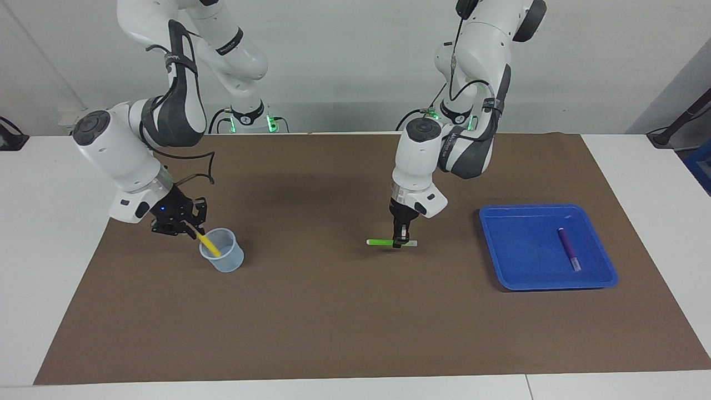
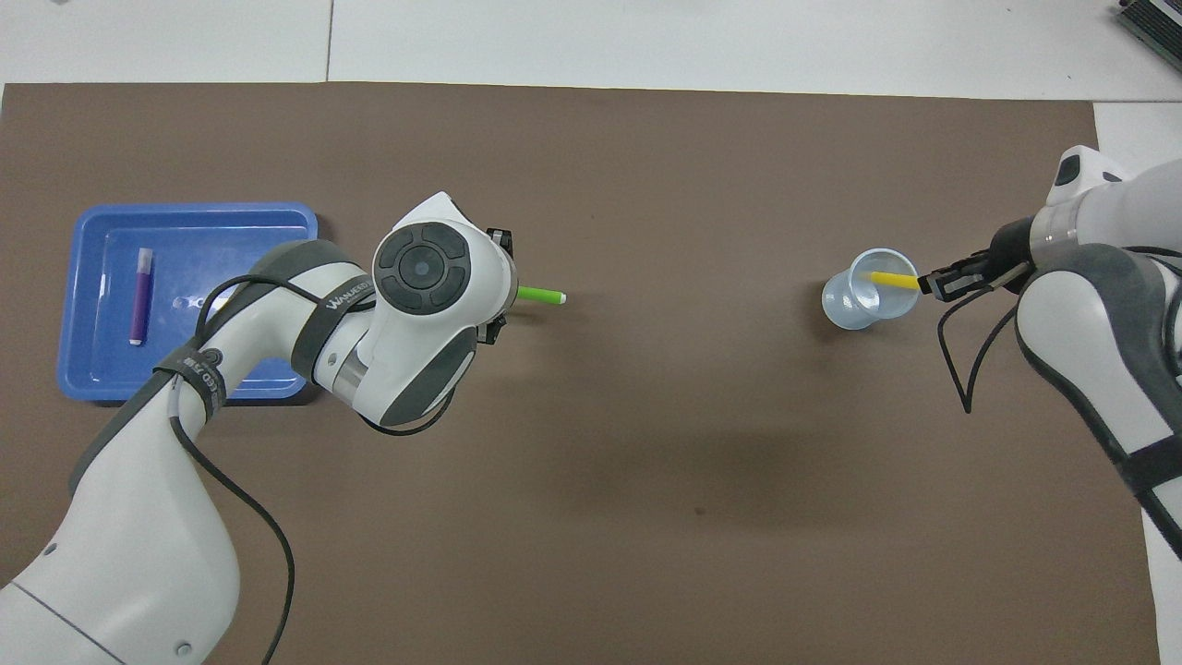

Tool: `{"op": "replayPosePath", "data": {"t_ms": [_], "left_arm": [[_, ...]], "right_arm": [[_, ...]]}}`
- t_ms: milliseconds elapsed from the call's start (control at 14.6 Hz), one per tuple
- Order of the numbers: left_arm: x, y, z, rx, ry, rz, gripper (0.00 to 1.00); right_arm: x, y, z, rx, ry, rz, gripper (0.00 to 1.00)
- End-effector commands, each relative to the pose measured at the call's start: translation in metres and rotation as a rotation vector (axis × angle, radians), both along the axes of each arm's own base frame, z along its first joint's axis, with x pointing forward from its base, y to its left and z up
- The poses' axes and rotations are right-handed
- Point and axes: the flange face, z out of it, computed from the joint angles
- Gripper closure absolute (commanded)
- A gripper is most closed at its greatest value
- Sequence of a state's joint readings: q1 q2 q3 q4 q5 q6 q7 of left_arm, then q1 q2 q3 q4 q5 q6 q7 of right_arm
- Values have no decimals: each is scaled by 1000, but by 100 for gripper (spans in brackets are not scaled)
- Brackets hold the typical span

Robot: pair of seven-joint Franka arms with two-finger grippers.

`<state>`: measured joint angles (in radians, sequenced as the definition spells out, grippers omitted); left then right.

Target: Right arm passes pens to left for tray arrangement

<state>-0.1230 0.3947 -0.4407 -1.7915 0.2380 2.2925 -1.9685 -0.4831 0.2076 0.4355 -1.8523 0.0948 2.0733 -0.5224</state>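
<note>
- Right arm (image 1: 119,153): glossy white shell, dark grey joint panels, silver wrist ring, looping black cable.
- Right hand (image 1: 186,225): black, with a small blue light.
- Left arm (image 1: 422,161): same white and grey, round dark cap, strapped black cable.
- Left hand (image 1: 399,240): black.
- Both bases glow green.
</note>
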Motion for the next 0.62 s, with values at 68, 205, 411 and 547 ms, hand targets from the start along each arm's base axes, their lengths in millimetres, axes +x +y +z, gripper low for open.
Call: {"op": "replayPosePath", "data": {"t_ms": [68,205,411,547], "left_arm": [[16,65,34,-90,96,-189,100],[22,78,40,-95,99,-231,100],[25,89,55,-65,114,-400,100],[32,109,61,-42,110,-534,100]], "right_arm": [[-10,3,20,-28,27,20,100],[-17,5,28,-35,48,27,100],[-29,10,48,-51,67,38,100],[-36,14,62,-64,71,43,100]]}}
